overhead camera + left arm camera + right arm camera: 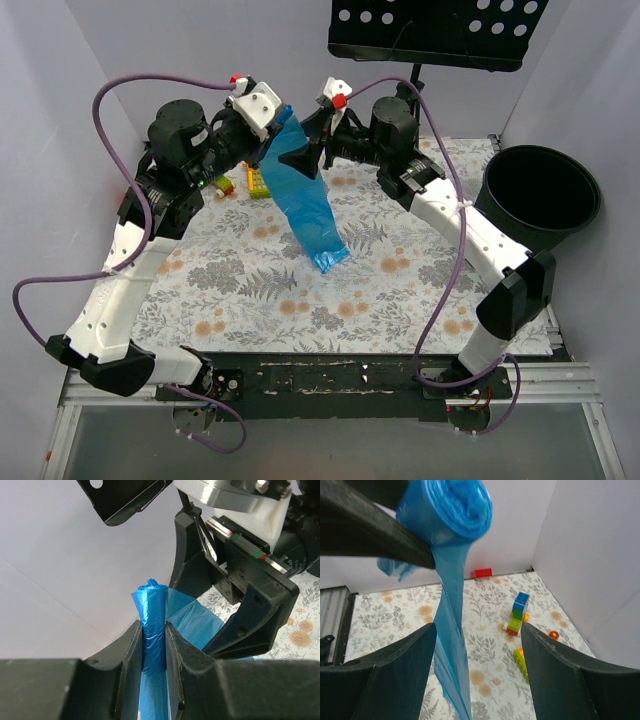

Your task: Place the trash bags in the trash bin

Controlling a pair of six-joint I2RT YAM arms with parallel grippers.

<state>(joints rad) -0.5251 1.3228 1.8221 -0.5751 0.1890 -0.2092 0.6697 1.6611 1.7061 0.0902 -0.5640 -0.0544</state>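
Observation:
A blue trash bag roll [152, 600] is clamped upright between the fingers of my left gripper [153, 627], held high above the table. From the roll [447, 505] a long blue strip [312, 215] hangs down, and its lower end rests on the floral cloth. My right gripper [477, 640] faces the left one [272, 128] with its jaws wide apart. The strip [451, 645] passes between them close to the left finger, not gripped. In the top view the right gripper [303, 152] is right beside the roll. The black trash bin [540, 195] stands at the table's right edge.
Toy blocks [258, 182] lie at the back left of the cloth, under the left arm; several [517, 614] also show in the right wrist view. A black perforated music stand [440, 30] overhangs the back. White walls close in the left, back and right sides.

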